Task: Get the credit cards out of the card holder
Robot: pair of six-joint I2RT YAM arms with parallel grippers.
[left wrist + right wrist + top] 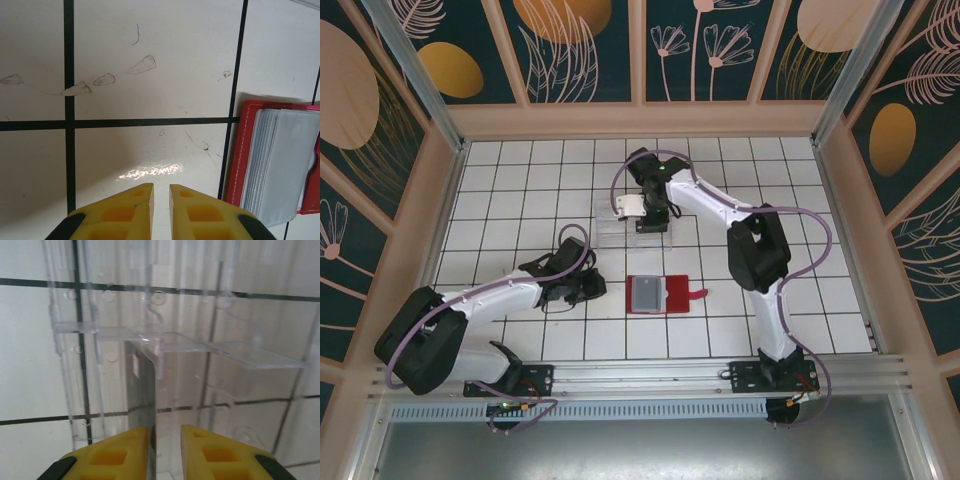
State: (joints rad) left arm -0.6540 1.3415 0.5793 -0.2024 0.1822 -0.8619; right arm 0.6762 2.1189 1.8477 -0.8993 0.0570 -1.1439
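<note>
The right gripper [165, 427] is seen with its yellow, pocketed fingers a little apart over the clear plastic tray [235, 352]; a thin dark credit card [142, 385] is stood on edge against the inner face of one finger, and whether it is actually pinched cannot be told; the left gripper [161, 186] is found almost closed, nothing caught in it, and is held low over glossy white tile; just beside it the card holder [280, 165] is laid open, red stitched cover, grey-blue sleeves fanned; the table [520, 180] is gridded with black lines and is scuffed; dark teal walls [580, 50] are patterned with pale leaves.
</note>
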